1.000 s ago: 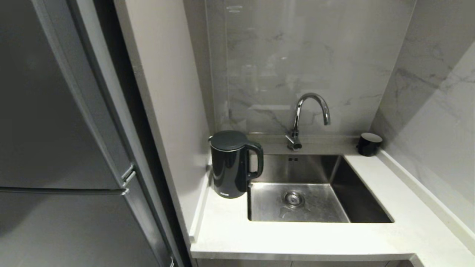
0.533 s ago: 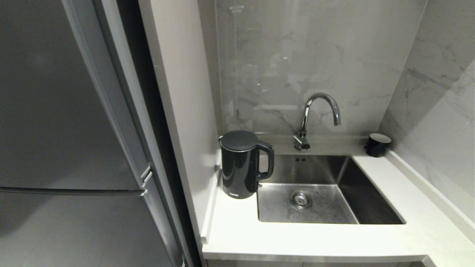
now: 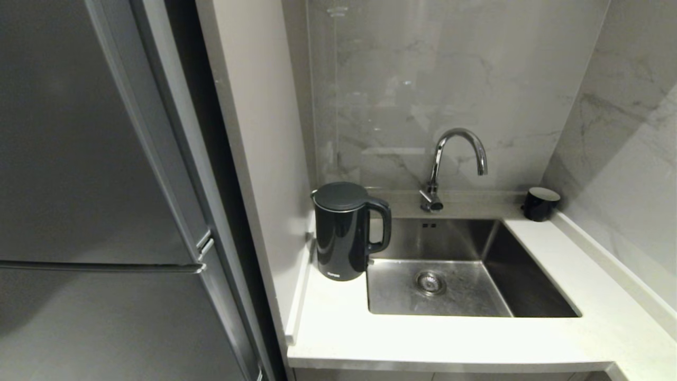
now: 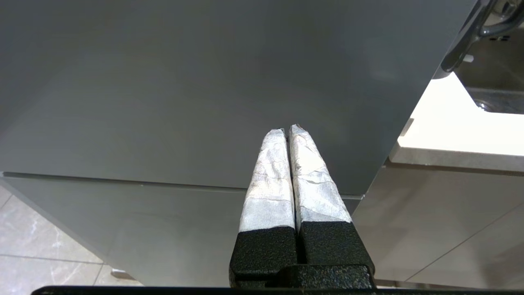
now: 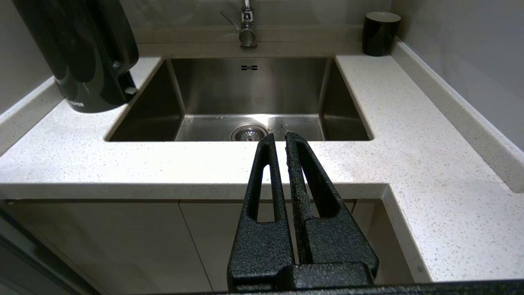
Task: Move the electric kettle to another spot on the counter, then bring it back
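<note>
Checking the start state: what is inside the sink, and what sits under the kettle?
The sink holds only its round drain strainer; no dishes show. The electric kettle stands directly on the counter, with no base disc showing around its foot; the contact itself is covered.

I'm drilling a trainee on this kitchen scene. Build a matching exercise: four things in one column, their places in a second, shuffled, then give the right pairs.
Things:
1. electric kettle
2. small black cup
3. tap
4. drain strainer

Places:
A. far right corner of the counter
B. on the sink floor
C. left of the sink, near the side wall
D. behind the sink, at the back wall

Pairs: 1-C, 2-A, 3-D, 4-B
</note>
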Motion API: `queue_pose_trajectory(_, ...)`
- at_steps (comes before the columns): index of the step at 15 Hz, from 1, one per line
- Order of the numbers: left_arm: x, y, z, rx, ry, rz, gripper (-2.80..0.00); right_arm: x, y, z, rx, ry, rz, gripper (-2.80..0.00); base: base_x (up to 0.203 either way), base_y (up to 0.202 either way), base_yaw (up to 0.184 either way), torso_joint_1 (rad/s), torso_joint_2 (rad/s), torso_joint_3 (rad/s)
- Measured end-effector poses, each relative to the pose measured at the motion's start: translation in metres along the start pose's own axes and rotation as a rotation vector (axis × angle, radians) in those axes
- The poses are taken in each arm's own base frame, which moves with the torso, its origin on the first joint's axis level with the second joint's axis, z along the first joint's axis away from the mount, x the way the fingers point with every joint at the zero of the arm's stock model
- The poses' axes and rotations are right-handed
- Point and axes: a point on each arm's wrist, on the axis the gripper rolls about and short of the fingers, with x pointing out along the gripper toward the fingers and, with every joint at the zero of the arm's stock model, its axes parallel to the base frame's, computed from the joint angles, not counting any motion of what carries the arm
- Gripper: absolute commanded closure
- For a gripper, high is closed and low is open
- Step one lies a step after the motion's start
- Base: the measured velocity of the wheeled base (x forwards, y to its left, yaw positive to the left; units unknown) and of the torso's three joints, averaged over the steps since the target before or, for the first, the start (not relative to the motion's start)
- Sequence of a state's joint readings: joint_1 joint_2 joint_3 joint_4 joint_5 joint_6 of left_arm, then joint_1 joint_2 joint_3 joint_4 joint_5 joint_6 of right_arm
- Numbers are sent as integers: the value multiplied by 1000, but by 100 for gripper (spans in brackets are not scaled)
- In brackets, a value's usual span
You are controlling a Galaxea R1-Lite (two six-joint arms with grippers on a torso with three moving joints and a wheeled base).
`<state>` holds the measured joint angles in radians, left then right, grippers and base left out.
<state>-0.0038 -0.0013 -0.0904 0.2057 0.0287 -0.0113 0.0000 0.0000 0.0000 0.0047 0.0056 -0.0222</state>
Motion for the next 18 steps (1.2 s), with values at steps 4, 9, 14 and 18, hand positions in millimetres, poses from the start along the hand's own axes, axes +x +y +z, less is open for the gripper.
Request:
queue_pose_trajectory(4,0,0,0,0,0,-1,0,0,0,0,5,0,0,0,0,0,0,-130,321,186)
queue_pose_trajectory(9,0,0,0,0,0,-1,0,0,0,0,6,0,0,0,0,0,0,-129,323,193)
queue_pose_trajectory(14,0,0,0,0,0,-1,0,0,0,0,6,0,0,0,0,0,0,-131,333,199)
queue_pose_trajectory(18,0,0,0,0,0,-1,0,0,0,0,6,0,0,0,0,0,0,-131,348,217)
